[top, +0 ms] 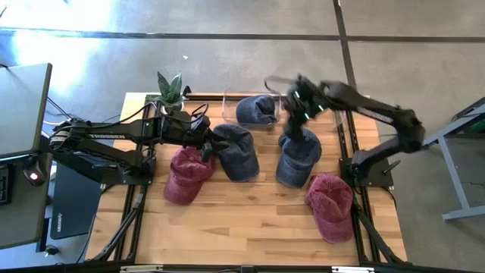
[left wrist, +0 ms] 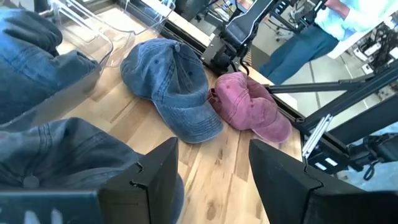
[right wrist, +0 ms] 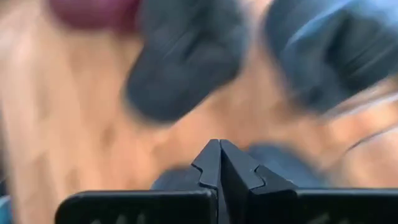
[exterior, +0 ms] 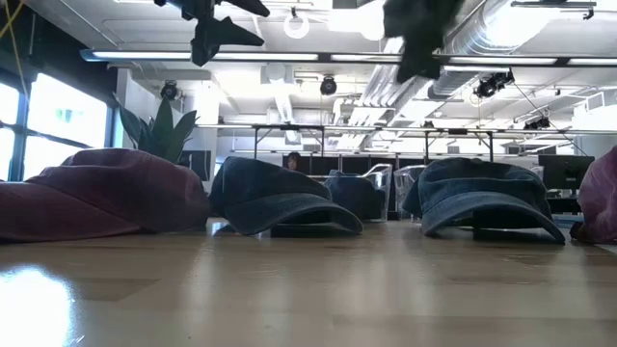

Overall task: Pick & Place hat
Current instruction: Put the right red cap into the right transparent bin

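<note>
Showing "THRONGEN"-like, blurry lettering: left arm (top: 114,135)

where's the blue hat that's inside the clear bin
In the high view the blue hat lies in the clear bin at the table's far edge, near the middle, right of the potted plant.
</note>
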